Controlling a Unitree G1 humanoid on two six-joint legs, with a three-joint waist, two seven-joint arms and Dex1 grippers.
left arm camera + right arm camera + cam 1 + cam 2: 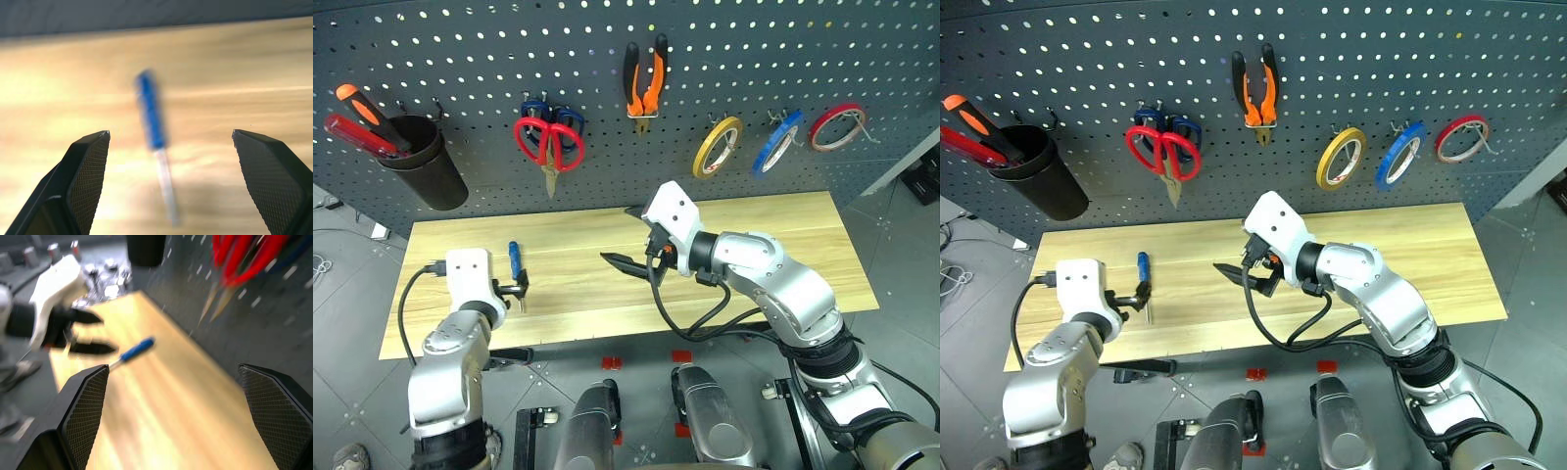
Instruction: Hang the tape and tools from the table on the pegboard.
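Note:
A slim blue-handled screwdriver (pixel 514 261) lies on the light wood table (pixel 754 235), near its left end. My left gripper (pixel 516 291) hangs just short of the screwdriver's metal tip, open and empty; in the left wrist view the screwdriver (pixel 150 112) lies ahead between the spread fingers (pixel 90 166). My right gripper (pixel 628 237) hovers open and empty over the table's middle. On the dark pegboard (pixel 460 49) hang the red-handled scissors (pixel 549 142), the orange-and-black pliers (pixel 645 86) and the yellow tape (pixel 718 147).
Blue-handled scissors (pixel 566 117) hang behind the red pair. A blue tape ring (pixel 776 142) and a red tape ring (pixel 836 126) hang right of the yellow one. A black cup (pixel 421 162) at the board's left holds a red and an orange screwdriver.

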